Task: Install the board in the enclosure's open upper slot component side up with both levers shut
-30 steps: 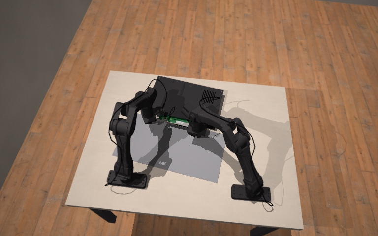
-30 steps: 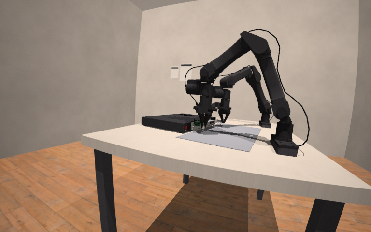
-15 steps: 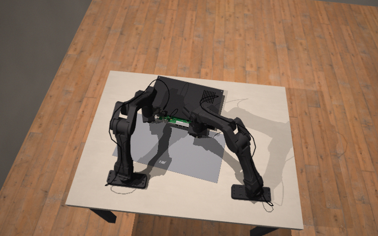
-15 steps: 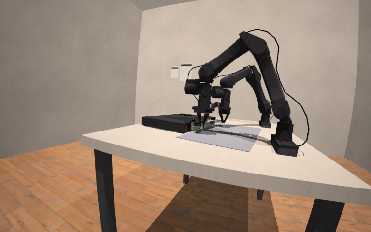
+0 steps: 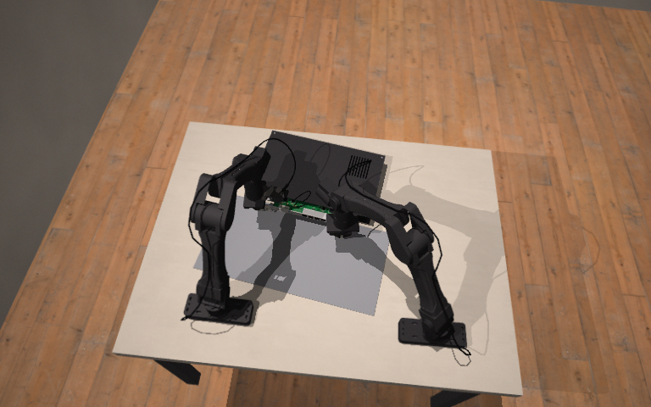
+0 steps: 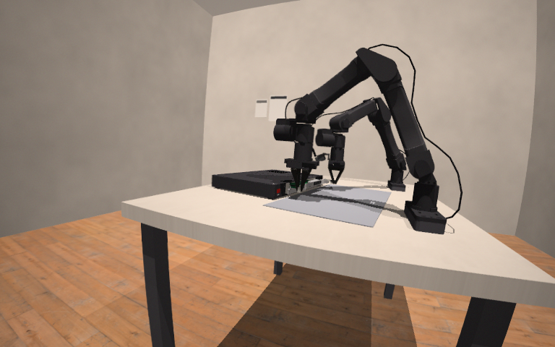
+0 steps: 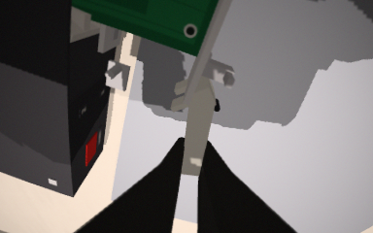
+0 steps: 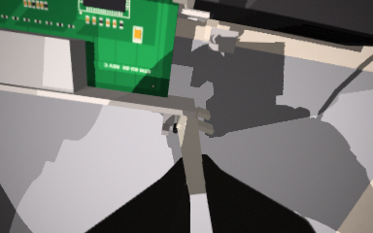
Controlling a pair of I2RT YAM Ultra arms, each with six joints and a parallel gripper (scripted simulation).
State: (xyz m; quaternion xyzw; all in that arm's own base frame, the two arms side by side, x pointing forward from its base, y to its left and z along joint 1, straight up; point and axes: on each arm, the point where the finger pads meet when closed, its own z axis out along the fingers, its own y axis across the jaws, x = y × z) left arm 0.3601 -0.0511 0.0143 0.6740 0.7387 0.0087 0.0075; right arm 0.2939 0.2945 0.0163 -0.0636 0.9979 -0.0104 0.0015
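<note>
The black enclosure (image 5: pixel 307 168) (image 6: pixel 245 183) lies flat near the bench's back edge. The green board (image 5: pixel 307 208) (image 7: pixel 146 24) (image 8: pixel 131 53), component side up, reaches into its front. The board's panel stands a clear gap out from the enclosure. My left gripper (image 6: pixel 300 189) (image 7: pixel 192 147) is shut on the left lever (image 7: pixel 199 126), which lies nearly in line with the panel. My right gripper (image 6: pixel 335 181) (image 8: pixel 194 164) is shut on the right lever (image 8: pixel 193 150), which points about straight out from the panel. The top view hides both sets of fingertips behind the wrists.
A grey-blue mat (image 5: pixel 336 287) (image 6: pixel 347 217) lies on the pale bench (image 5: pixel 158 331) (image 6: pixel 204 220) in front of the enclosure. A red switch (image 6: pixel 278 191) (image 7: pixel 91 149) is at the enclosure's left front. Metal brackets on the enclosure's front (image 7: pixel 118 75) (image 8: pixel 220 40) stand near both board corners.
</note>
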